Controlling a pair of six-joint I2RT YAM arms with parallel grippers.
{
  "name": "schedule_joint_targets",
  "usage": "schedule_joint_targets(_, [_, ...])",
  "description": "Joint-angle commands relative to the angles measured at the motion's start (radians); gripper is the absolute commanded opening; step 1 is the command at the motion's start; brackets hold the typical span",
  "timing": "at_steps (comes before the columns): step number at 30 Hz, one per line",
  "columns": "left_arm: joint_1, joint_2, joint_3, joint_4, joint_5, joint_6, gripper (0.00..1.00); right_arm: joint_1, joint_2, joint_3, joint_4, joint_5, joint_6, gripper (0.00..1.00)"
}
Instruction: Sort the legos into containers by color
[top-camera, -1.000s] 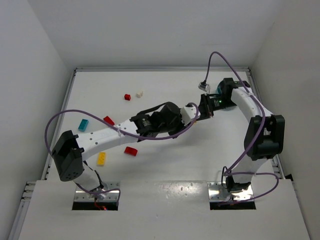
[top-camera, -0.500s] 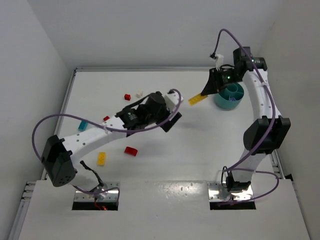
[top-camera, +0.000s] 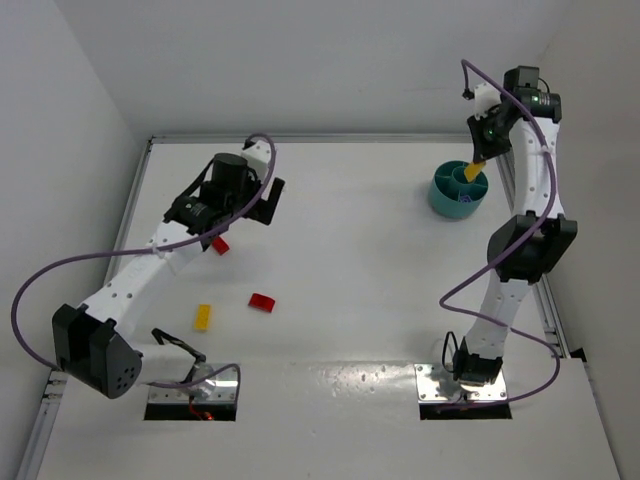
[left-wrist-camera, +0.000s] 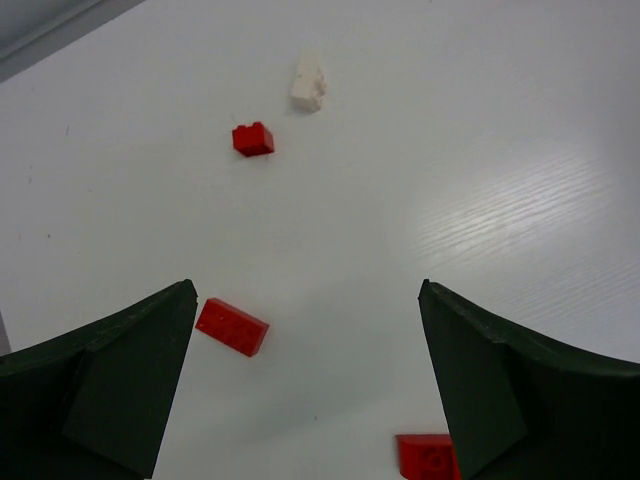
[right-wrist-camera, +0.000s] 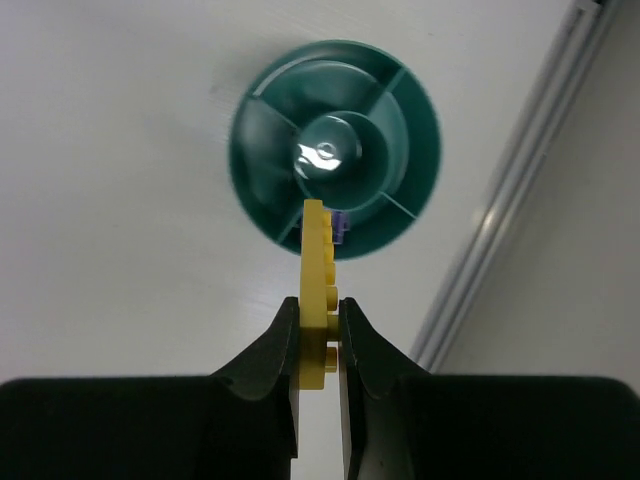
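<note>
Carrying yellow brick (right-wrist-camera: 317, 270) over tub (right-wrist-camera: 250, 120), left hand (left-wrist-camera: 307, 290) withdrawn

A round teal tub (top-camera: 437, 196) with inner dividers stands far right, a small purple brick (right-wrist-camera: 341, 228) in one compartment. A long yellow brick (right-wrist-camera: 318, 265) hangs on edge above it, pinched in the right gripper (right-wrist-camera: 319, 312). Well to the left lie a red brick (top-camera: 261, 302), a second red brick (top-camera: 219, 244), a short yellow brick (top-camera: 203, 317), a red cube (left-wrist-camera: 253, 138) and a white piece (left-wrist-camera: 308, 83).
</note>
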Motion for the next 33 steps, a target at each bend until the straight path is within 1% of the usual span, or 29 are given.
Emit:
schedule_joint_targets(1, [0.059,-0.042,-0.036,-0.019,0.019,-0.044,1.00,-0.008,0.032,0.050,0.075,0.131,-0.027,0.00])
schedule_joint_targets(3, [0.090,-0.068,-0.062,-0.019,0.032,-0.056,1.00,-0.008,0.055,0.073,0.075,0.158,-0.039,0.00])
schedule_joint_targets(13, [0.174,-0.098,-0.107,-0.019,0.069,-0.095,1.00,-0.008,0.106,0.064,0.132,0.138,-0.030,0.00])
schedule_joint_targets(18, [0.196,-0.098,-0.131,-0.019,0.128,-0.116,1.00,-0.008,0.106,0.064,0.144,0.129,-0.020,0.00])
schedule_joint_targets(26, [0.217,-0.088,-0.131,-0.019,0.147,-0.136,1.00,-0.008,0.106,0.055,0.164,0.098,-0.008,0.00])
schedule_joint_targets(31, [0.228,-0.088,-0.153,-0.019,0.147,-0.136,1.00,-0.008,0.136,0.065,0.154,0.077,-0.008,0.00])
schedule_joint_targets(33, [0.252,-0.088,-0.153,-0.019,0.147,-0.136,1.00,0.001,0.147,0.065,0.143,0.077,0.001,0.00])
